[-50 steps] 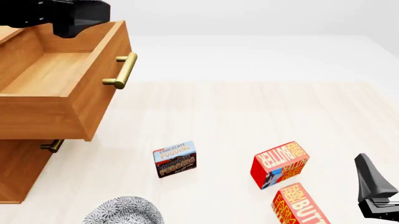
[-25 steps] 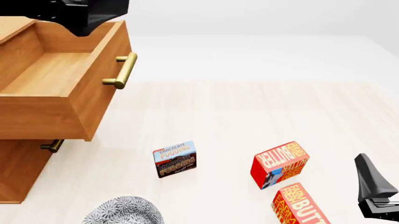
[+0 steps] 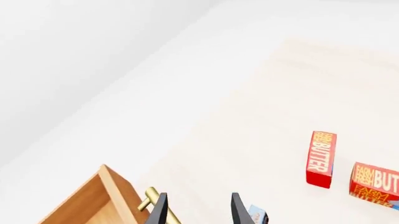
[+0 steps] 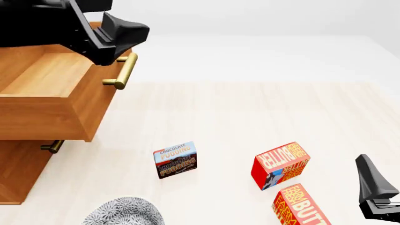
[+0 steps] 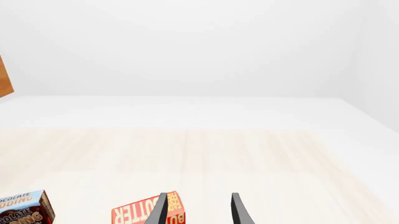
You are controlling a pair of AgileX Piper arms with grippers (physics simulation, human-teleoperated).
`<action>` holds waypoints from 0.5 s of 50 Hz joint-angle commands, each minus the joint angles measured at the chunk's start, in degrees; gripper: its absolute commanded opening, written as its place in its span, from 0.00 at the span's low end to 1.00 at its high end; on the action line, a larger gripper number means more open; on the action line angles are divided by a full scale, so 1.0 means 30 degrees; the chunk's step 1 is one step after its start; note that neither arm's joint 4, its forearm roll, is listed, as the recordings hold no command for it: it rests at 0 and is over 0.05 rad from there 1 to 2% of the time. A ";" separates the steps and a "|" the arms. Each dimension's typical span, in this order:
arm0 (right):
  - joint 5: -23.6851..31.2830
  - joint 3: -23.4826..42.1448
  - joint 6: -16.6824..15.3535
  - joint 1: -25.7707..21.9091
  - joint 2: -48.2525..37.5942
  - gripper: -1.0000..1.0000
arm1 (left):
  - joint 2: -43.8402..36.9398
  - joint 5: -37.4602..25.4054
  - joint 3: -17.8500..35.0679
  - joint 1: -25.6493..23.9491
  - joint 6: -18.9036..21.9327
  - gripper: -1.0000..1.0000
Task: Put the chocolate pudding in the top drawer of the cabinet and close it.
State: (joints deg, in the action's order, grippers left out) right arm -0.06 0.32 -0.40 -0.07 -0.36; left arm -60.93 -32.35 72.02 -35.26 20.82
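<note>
Wooden top drawer stands open; chocolate pudding sits on the bench. Left gripper and right gripper jaws spread, empty.

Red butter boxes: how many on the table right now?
2. One red "BUTTER" box stands right of the blue-and-brown chocolate pudding box. The second red box lies nearer the camera, cut off by the front view's lower edge. None other visible; the open wooden top drawer looks empty.

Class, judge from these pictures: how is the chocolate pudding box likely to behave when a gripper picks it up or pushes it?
The chocolate pudding looks like a stiff, flat-sided box, so it probably grips firmly and won't roll. Standing upright on a narrow face, it may tip if pushed high. Being small, it is probably light.
</note>
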 commanded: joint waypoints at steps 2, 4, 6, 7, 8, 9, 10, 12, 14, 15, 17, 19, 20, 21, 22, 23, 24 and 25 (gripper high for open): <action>0.0001 0.0000 -0.0003 -0.0001 -0.0002 1.00 | 0.0071 0.1045 -0.1363 -0.0302 0.0663 1.00; 0.0000 0.0000 0.0005 0.0001 0.0000 1.00 | 0.0036 0.1082 -0.1424 -0.0317 0.0673 1.00; -0.0001 0.0000 -0.0001 0.0003 0.0003 1.00 | -0.0010 0.1166 -0.1582 -0.0374 0.0743 1.00; 0.0001 0.0000 0.0000 -0.0001 -0.0002 1.00 | -0.0054 0.1189 -0.1615 -0.0355 0.0722 1.00; 0.0000 0.0000 0.0000 0.0003 0.0000 1.00 | -0.0053 0.1273 -0.1688 -0.0344 0.0776 1.00; 0.0000 0.0000 0.0000 0.0003 0.0000 1.00 | -0.0049 0.1329 -0.1765 -0.0383 0.0851 1.00; 0.0000 0.0000 0.0000 0.0004 0.0001 1.00 | -0.0124 0.1403 -0.1836 -0.0462 0.0860 1.00; 0.0000 0.0000 0.0001 0.0001 0.0000 1.00 | -0.0242 0.1688 -0.2104 -0.0474 0.1064 1.00; 0.0000 0.0000 -0.0001 -0.0002 0.0001 1.00 | -0.0441 0.1913 -0.2365 -0.0568 0.1198 1.00; 0.0000 0.0000 0.0004 -0.0002 -0.0001 1.00 | -0.0529 0.1998 -0.2498 -0.0624 0.1228 1.00; 0.0000 0.0000 0.0001 -0.0002 0.0000 1.00 | -0.0585 0.2066 -0.2622 -0.0749 0.1278 1.00; 0.0000 0.0000 -0.0003 -0.0003 -0.0001 1.00 | -0.0563 0.2110 -0.2712 -0.0774 0.1262 1.00; 0.0001 0.0000 -0.0003 -0.0001 -0.0002 1.00 | -0.0559 0.2177 -0.2764 -0.0788 0.1326 1.00; 0.0000 0.0000 0.0001 0.0000 -0.0001 1.00 | -0.0557 0.2188 -0.2781 -0.0833 0.1348 1.00; 0.0000 0.0000 0.0000 0.0003 0.0000 1.00 | -0.0661 0.2199 -0.2765 -0.0890 0.1311 1.00; 0.0000 0.0000 0.0001 0.0000 -0.0001 1.00 | -0.0822 0.2224 -0.2737 -0.0929 0.1259 1.00; 0.0001 0.0000 0.0000 0.0000 -0.0003 1.00 | -0.0870 0.2265 -0.2763 -0.0958 0.1279 1.00; 0.0001 0.0000 0.0001 0.0004 -0.0002 1.00 | -0.0871 0.2266 -0.2763 -0.0958 0.1279 1.00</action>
State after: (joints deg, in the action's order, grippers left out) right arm -0.06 0.32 -0.40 -0.07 -0.36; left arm -62.41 -26.90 65.16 -37.27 24.09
